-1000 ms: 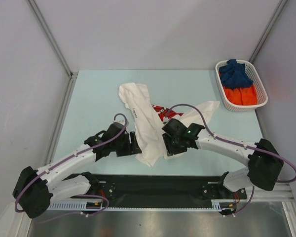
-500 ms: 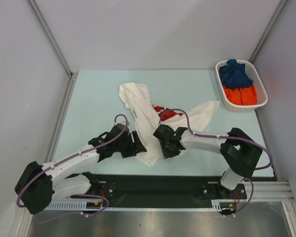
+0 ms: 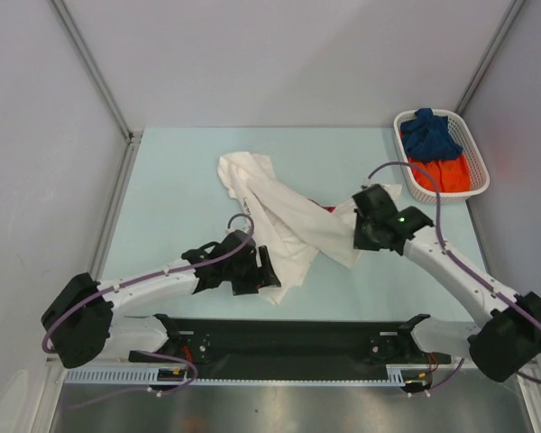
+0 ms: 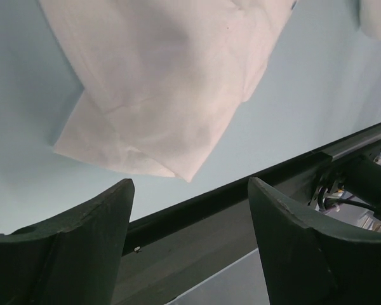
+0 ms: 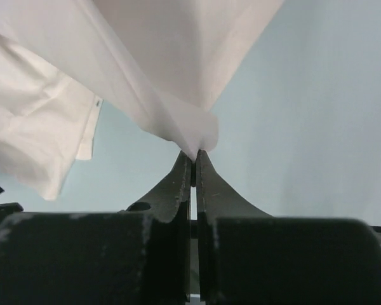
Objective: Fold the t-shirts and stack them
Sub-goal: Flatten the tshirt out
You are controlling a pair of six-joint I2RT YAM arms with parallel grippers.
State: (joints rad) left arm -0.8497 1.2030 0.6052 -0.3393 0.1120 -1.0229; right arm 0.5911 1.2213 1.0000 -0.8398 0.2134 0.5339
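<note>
Right gripper [image 5: 193,157]: shifted from table centre toward the right, jaws now pinched on a fold of the white shirt [image 3: 284,216]. Shirt: drawn rightward, red print almost covered. Left gripper [image 3: 264,271]: nearer the hem corner.

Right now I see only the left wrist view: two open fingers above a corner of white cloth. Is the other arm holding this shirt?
Observer: Yes. The right gripper is shut on a pinched fold of the white t-shirt.
Operator: Where is that gripper from mine?
Observer: In the top view it is farther from the bases and to the right. Your left gripper is at the shirt's near corner, and the cloth runs between the two.
Operator: Are there other shirts waiting?
Observer: Two. A dark blue t-shirt and an orange t-shirt lie bunched in the basket at the far right.
</note>
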